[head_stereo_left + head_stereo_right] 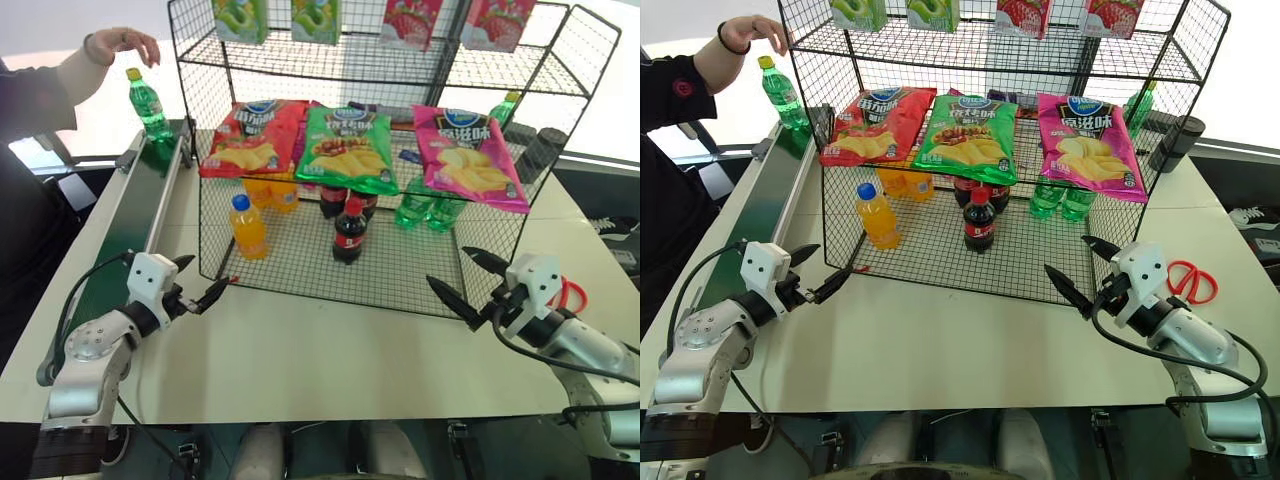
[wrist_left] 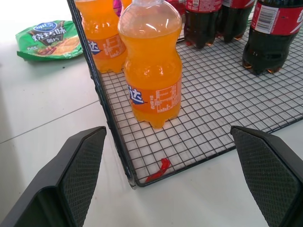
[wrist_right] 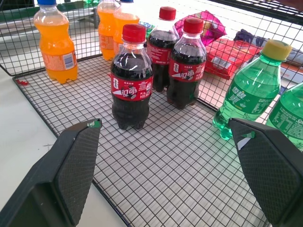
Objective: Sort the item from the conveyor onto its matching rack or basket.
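The item, a small green soda bottle with a yellow cap, stands upright at the far end of the dark-green conveyor, on the left. A person's hand hovers just above its cap. The tall black wire rack stands on the white table to the right of the belt. My left gripper is open and empty, low at the rack's near left corner. My right gripper is open and empty too, in front of the rack's near right edge. Both are far from the item.
The rack's bottom tier holds orange bottles, cola bottles and green bottles. Chip bags lie on the tier above. Red scissors lie on the table right of my right arm. A person's sleeve shows at the far left.
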Robot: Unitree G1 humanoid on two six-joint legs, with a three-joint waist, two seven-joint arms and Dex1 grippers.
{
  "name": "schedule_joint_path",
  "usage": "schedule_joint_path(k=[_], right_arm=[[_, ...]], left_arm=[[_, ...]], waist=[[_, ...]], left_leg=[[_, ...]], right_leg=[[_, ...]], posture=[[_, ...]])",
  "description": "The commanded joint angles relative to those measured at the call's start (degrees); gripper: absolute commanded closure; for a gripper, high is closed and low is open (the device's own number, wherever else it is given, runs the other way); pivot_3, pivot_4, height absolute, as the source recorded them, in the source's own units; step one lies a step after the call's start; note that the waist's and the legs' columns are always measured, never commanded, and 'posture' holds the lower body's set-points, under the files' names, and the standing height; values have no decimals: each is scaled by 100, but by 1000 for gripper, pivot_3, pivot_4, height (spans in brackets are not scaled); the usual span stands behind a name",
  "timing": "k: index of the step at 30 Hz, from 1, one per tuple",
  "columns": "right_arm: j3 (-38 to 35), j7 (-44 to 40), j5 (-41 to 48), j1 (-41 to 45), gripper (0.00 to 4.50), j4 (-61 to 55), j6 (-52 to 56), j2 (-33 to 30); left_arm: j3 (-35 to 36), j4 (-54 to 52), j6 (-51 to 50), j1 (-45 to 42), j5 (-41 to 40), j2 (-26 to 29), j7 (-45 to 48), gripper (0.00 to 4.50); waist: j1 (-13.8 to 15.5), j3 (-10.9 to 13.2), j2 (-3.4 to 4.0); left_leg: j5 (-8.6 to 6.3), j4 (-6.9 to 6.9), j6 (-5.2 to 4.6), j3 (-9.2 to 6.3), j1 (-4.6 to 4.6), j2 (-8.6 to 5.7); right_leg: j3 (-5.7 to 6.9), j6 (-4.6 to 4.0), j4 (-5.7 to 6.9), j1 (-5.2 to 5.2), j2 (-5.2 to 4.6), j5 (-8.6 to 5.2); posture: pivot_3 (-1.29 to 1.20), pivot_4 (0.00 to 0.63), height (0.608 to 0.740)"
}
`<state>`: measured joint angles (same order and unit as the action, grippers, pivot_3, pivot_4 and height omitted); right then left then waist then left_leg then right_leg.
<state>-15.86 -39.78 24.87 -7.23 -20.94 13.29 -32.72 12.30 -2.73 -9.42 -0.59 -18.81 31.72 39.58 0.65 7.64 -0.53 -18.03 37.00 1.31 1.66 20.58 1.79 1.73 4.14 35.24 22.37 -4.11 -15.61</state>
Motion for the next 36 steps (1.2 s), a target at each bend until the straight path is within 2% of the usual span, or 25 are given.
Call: schedule_joint_path(k=[1, 12, 20, 25, 32, 36], right_arm=[[64, 6, -17, 36, 45, -96, -132, 53], [630, -49, -43, 267, 45, -148, -21, 135], [1558, -69, -283, 713, 45, -193, 33, 404], [2148, -95, -394, 860, 45, -349, 63, 630], [2674, -89, -454, 943, 45, -551, 75, 856], [2726, -76, -428, 878, 45, -511, 36, 940]], left_arm=[[131, -85, 115, -86, -80, -10, -19, 0], [1066, -209, -65, 318, -457, -22, -533, 0], [1879, 231, 158, 340, -573, -540, -1545, 0], [2034, 711, 501, -18, -203, -698, -2435, 0], [1964, 1397, 1046, -550, 92, -699, -2870, 0], [1901, 1748, 1370, -717, 238, -693, -2962, 0]], waist=[[-1, 0, 0], [-20, 0, 0], [-11, -2, -5], [9, -3, -12], [-10, -7, -23], [-36, -7, -24]], left_leg=[[0, 0, 0, 0, 0, 0], [0, -2, 0, 0, 1, 1], [0, -2, 1, 0, 1, 0], [0, -1, 1, 0, 3, -1], [-1, -1, 3, 0, 5, -3], [-1, -4, 3, 0, 5, -2]], right_leg=[[0, 0, 0, 0, 0, 0], [0, 0, 0, 4, 0, 0], [0, 0, 0, 4, -3, 0], [2, 1, 0, 5, -4, 1], [3, 3, 0, 7, -6, 2], [5, 5, 1, 11, -6, 3]], posture=[[0, 150, 740], [0, 150, 740], [0, 150, 740], [0, 150, 740], [0, 150, 740], [0, 150, 740]])
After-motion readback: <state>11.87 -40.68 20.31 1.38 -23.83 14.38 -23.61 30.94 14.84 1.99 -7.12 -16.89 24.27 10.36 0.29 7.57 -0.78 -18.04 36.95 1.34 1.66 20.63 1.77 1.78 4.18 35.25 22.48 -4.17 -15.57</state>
